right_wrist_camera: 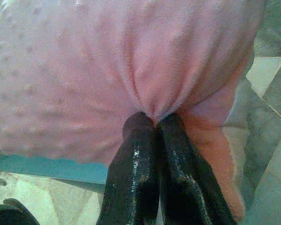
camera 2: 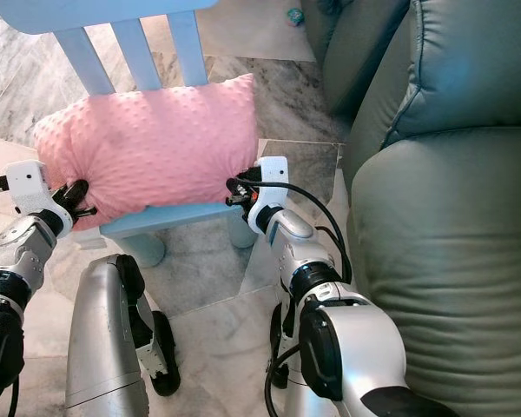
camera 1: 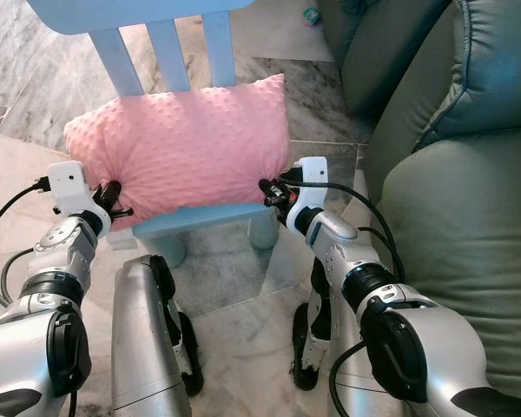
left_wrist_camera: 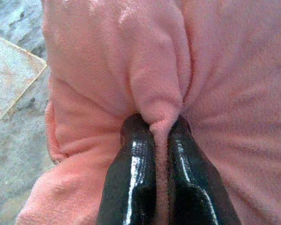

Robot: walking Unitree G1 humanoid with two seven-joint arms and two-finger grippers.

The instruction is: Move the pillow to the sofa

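While resting on blue chair, pink pillow pinched by left hand, right hand, beside sofa

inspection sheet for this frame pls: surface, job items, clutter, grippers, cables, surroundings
Surface: light blue wooden chair, seat under the pillow.
Job's things: pink dotted fleece pillow resting on the chair seat against the slats; grey-green leather sofa on the robot's right.
Clutter: small teal object on the floor beyond the chair, too small to identify.
Grippers: left gripper shut on a fold at the pillow's left edge; right gripper shut on a fold at its right edge.
Cables: black cables loop along both forearms.
Surroundings: marble tile floor.
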